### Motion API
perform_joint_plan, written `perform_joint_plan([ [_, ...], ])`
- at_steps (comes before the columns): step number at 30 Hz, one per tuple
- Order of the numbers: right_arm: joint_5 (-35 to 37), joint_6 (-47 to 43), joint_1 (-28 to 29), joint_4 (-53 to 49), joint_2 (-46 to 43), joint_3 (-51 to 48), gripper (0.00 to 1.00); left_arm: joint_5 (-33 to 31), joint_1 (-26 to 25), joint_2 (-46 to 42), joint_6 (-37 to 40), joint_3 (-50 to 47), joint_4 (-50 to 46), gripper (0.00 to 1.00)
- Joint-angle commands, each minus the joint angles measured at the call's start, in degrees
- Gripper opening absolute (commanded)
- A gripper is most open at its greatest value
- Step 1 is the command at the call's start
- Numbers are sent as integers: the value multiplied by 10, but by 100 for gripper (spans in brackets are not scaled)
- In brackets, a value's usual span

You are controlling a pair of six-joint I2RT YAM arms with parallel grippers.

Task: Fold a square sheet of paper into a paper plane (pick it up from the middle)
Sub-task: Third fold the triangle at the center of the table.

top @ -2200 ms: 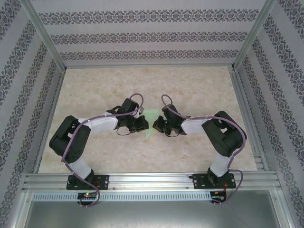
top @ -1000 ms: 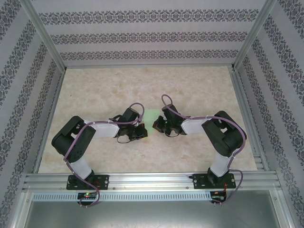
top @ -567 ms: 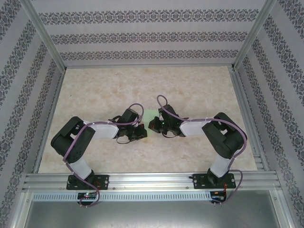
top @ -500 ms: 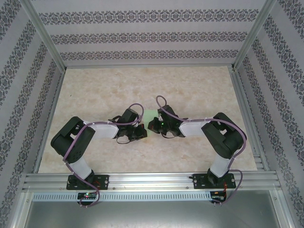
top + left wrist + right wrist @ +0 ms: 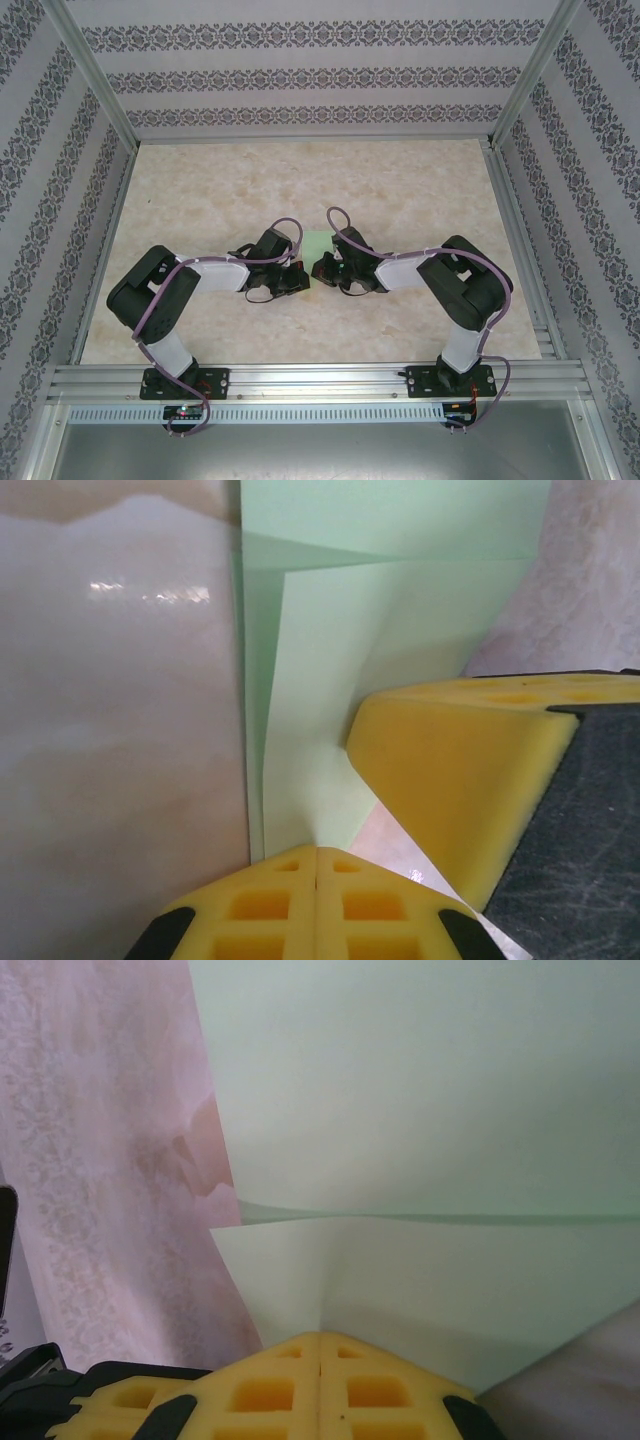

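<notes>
Pale green and already creased into overlapping flaps, the sheet of paper (image 5: 318, 243) was found at the middle of the top view, pinched between the closed left gripper (image 5: 317, 865) and the closed right gripper (image 5: 320, 1348), the pointed paper plane judged not yet formed.

The marbled beige table (image 5: 400, 180) bears the folded square sheet of paper (image 5: 318, 243) at its centre; an aluminium rail (image 5: 320, 378) runs along its six o'clock edge.

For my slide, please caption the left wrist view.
Shut left claw pinching the creased green paper, right claw close alongside.
</notes>
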Motion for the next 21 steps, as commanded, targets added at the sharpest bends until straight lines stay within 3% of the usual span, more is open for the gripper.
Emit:
perform_joint_plan([
  [1, 2, -15, -8, -9, 10, -2, 5, -31, -5, 4, -1, -20, -65, 0],
  [14, -20, -79, -131, -20, 22, 10, 5, -36, -5, 8, -1, -32, -87, 0],
  [21, -13, -92, -111, -71, -47, 31, 5, -34, -5, 9, 2, -24, -87, 0],
])
